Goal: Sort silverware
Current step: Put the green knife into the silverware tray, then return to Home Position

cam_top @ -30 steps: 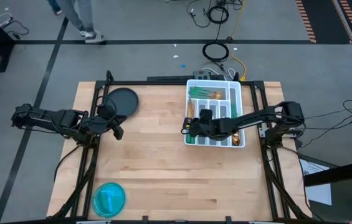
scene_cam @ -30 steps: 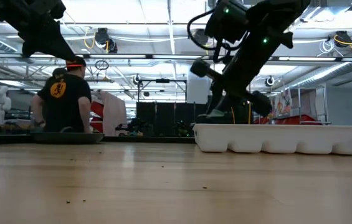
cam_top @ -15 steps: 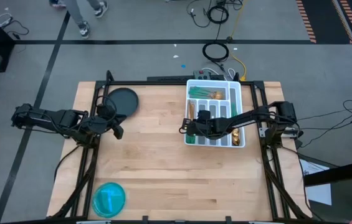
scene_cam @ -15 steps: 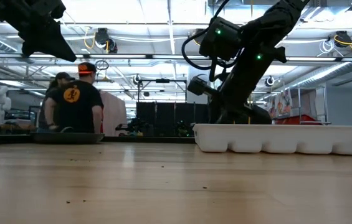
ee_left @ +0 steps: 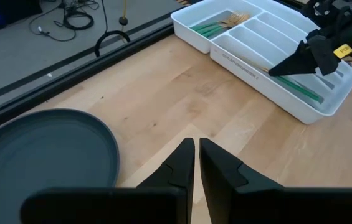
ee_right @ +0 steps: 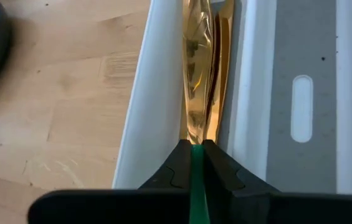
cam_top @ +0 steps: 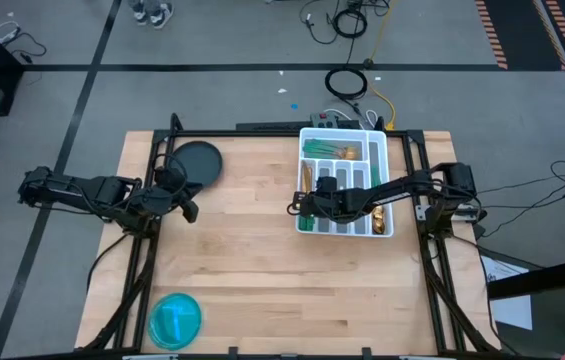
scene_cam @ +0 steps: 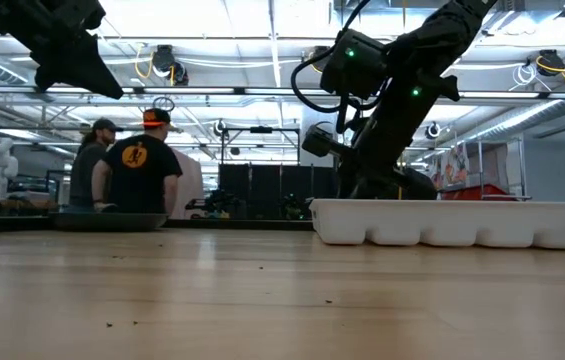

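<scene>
1. Right gripper (ee_right: 192, 155) low in the white tray's (cam_top: 386, 150) outermost slot, at nine o'clock of the tray, jaws pinched on the teal handle of a gold knife (ee_right: 195, 87).
2. Left gripper (ee_left: 194, 163) shut, holding nothing, hovering beside dark plate (ee_left: 45, 152) at ten o'clock.
3. More silverware (cam_top: 334, 151) in the tray's twelve-o'clock compartment.

Silverware (cam_top: 334, 151) in tray (cam_top: 382, 140); plate (cam_top: 198, 163) well left.
</scene>
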You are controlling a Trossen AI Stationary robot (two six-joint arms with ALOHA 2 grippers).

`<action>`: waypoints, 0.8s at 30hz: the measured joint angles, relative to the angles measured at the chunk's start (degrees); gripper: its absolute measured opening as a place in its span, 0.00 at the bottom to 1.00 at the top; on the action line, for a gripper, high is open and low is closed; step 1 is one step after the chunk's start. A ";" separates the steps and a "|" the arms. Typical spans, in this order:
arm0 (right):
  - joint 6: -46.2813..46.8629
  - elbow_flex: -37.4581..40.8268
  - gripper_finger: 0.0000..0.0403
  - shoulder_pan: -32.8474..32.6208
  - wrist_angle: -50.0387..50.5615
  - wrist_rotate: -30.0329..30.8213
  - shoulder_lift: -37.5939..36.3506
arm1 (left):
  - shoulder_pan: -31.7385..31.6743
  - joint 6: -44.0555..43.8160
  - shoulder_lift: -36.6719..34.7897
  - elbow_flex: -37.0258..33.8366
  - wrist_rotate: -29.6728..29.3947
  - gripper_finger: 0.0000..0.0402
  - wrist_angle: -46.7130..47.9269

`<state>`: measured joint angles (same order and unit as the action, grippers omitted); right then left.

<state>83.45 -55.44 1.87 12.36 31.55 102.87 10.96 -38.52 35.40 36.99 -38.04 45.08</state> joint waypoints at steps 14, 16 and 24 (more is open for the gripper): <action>-0.37 0.00 0.20 0.11 -0.17 -0.07 -0.07 | 0.00 -0.11 0.00 0.00 0.00 0.08 -0.02; -1.02 0.02 0.21 0.07 -0.22 -0.24 -0.11 | 0.00 -0.11 0.00 0.00 0.00 0.08 -0.09; -26.15 -1.58 0.21 -4.44 -3.68 -1.22 -9.17 | 0.00 0.51 0.00 0.00 3.08 0.08 -6.60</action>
<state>57.31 -57.02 -2.57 8.68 30.33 93.70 10.96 -38.02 35.40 36.99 -34.96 38.48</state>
